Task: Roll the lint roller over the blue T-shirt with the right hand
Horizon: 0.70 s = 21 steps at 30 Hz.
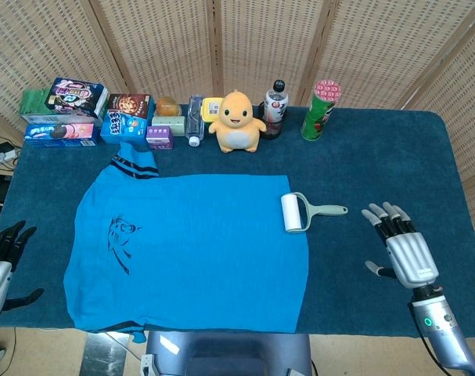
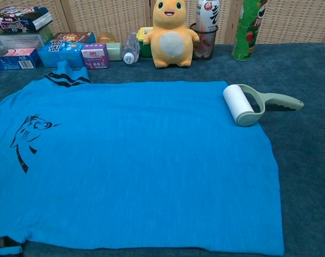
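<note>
A blue T-shirt [image 1: 198,247] [image 2: 135,160] with a black print lies flat on the dark blue table. The lint roller [image 1: 293,212] [image 2: 242,104], white drum and pale green handle, rests at the shirt's right edge with its handle pointing right. My right hand [image 1: 401,249] hovers open over the table, well to the right of the roller and slightly nearer me, holding nothing. My left hand [image 1: 1,254] is at the table's left edge, open and empty. Neither hand shows in the chest view.
Along the back edge stand snack boxes [image 1: 80,117], a small bottle [image 1: 194,121], a yellow plush toy [image 1: 237,121] [image 2: 173,35], a drink bottle [image 1: 275,106] and a green can [image 1: 319,110]. Bare table cloth [image 1: 394,164] stretches right of the roller.
</note>
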Motion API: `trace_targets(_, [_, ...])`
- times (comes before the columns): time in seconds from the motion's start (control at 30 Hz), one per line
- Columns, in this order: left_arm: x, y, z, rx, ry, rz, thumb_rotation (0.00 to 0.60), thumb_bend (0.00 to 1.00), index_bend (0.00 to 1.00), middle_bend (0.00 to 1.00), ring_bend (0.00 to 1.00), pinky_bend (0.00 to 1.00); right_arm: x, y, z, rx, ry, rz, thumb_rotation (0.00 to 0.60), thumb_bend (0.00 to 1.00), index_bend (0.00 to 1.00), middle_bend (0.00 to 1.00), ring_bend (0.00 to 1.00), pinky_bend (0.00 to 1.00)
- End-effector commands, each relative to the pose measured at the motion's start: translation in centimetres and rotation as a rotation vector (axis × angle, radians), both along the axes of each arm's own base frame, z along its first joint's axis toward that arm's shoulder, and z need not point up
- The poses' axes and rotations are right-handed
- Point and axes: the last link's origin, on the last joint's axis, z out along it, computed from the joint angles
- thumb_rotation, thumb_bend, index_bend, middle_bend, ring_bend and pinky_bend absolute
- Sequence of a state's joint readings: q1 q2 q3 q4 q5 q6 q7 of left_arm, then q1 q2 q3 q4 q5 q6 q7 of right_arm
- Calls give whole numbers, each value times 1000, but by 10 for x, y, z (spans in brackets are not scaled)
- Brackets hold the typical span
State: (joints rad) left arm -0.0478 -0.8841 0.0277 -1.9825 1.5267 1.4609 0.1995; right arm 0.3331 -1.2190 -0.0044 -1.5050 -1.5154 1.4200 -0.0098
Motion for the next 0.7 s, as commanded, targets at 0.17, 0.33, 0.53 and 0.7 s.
trace_targets(0.17, [1,-2,1,0,-12,6,600,110,0,0,0,14,22,-68,-26,158,5,-23,600,0,126,114,32,105])
trace_targets(0.33, [-1,3,0,-7,-18,32,600,110,0,0,0,14,24,-98,-44,209,23,-46,600,0,127,117,35,122])
trace_targets(0.53, [-4,8,1,-10,-25,54,600,110,0,0,0,14,19,-118,-54,240,11,-89,600,0,127,124,45,151])
trace_targets(0.7, [-6,12,3,-5,-35,74,600,110,0,0,0,14,5,-123,-61,268,20,-130,600,0,139,139,67,183])
